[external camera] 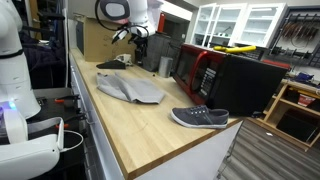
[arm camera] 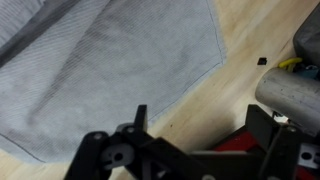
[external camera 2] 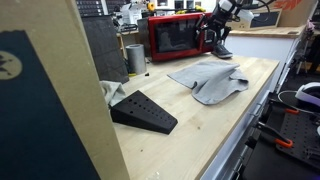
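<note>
My gripper (arm camera: 200, 125) is open and empty, with bare wood between its two dark fingers. It hangs above the middle of a wooden counter (external camera: 150, 125), over the edge of a grey cloth (arm camera: 110, 70) that lies rumpled, with raised folds. The cloth fills the upper left of the wrist view. In both exterior views the gripper (external camera: 133, 40) (external camera 2: 218, 42) is above the edge of the cloth (external camera: 130, 88) (external camera 2: 210, 80), apart from it.
A red microwave (external camera: 200, 70) (external camera 2: 175, 37) stands at the back of the counter. A metal cup (external camera 2: 135, 57) (arm camera: 295, 95) is beside it. A grey shoe (external camera: 200, 117) lies near the front edge. A dark wedge-shaped object (external camera 2: 145, 112) sits on the counter.
</note>
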Motion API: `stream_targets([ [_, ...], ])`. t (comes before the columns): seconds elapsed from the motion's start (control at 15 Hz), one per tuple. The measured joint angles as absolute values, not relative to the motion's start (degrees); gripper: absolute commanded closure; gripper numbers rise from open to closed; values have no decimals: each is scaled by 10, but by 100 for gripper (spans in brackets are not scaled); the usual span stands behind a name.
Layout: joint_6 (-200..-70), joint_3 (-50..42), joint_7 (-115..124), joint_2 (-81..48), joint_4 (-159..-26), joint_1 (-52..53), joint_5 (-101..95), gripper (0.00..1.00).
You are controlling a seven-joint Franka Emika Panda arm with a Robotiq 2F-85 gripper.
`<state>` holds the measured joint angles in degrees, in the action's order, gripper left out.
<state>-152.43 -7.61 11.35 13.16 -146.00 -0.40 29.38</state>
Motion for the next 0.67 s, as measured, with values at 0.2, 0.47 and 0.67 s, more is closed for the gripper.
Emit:
stream_targets([
  [0.2,-1524,-76,114,132,-1460,-5,294,0],
  [0.47,-1528,-75,114,113,-1460,-4,298,0],
  [0.67,-1545,-65,107,67,-1449,4,330,34],
])
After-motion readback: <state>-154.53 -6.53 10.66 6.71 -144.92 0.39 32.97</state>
